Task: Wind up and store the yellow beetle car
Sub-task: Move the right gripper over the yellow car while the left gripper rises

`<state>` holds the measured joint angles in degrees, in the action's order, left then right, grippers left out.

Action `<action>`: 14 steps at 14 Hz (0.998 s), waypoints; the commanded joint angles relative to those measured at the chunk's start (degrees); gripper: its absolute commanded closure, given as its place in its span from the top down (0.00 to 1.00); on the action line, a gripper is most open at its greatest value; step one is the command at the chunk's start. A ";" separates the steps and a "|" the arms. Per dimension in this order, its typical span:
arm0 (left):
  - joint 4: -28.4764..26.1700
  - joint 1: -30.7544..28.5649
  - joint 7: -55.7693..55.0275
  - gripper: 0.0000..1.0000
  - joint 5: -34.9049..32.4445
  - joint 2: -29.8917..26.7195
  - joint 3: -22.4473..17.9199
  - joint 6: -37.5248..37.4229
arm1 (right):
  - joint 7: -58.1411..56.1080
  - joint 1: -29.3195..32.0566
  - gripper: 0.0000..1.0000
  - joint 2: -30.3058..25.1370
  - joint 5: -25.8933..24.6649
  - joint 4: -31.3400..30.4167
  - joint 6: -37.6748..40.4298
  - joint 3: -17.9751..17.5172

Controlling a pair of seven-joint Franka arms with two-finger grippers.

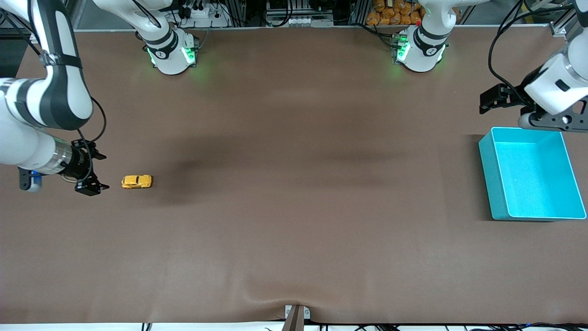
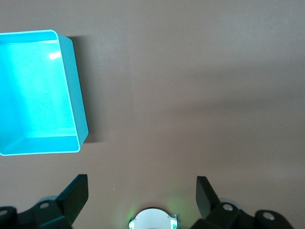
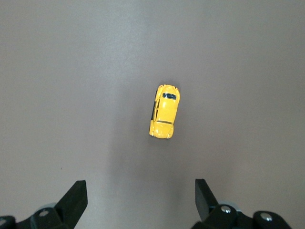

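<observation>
Toward the right arm's end of the brown bench (image 1: 294, 207) we see the tiny glossy yellow beetle car (image 1: 137, 182) on its wheels, alone on the bare cloth. Our right claw (image 1: 94, 172) hangs well above the bench, off to the car's side, arm bent at the elbow, fingers spread wide and holding nothing; the right wrist view shows the car lying apart from both fingertips (image 3: 76, 200). Our left claw (image 1: 494, 102) hovers by the turquoise rectangular plastic bin (image 1: 487, 174), likewise spread and empty.
</observation>
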<state>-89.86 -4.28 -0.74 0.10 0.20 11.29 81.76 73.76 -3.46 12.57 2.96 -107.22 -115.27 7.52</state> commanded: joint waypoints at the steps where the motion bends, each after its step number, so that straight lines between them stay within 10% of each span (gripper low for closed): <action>1: 0.12 -0.20 -0.76 1.00 -1.24 -0.82 1.80 -1.34 | 5.85 0.39 1.00 0.78 0.38 -2.38 -3.82 -0.05; 14: 0.12 -0.29 -1.11 1.00 -1.24 -0.55 3.30 -1.43 | 8.24 2.76 1.00 11.59 0.12 -2.90 -11.82 0.04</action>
<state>-90.03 -4.43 -1.12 0.10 0.05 14.17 81.07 80.72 -1.21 22.78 2.99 -109.87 -125.63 7.97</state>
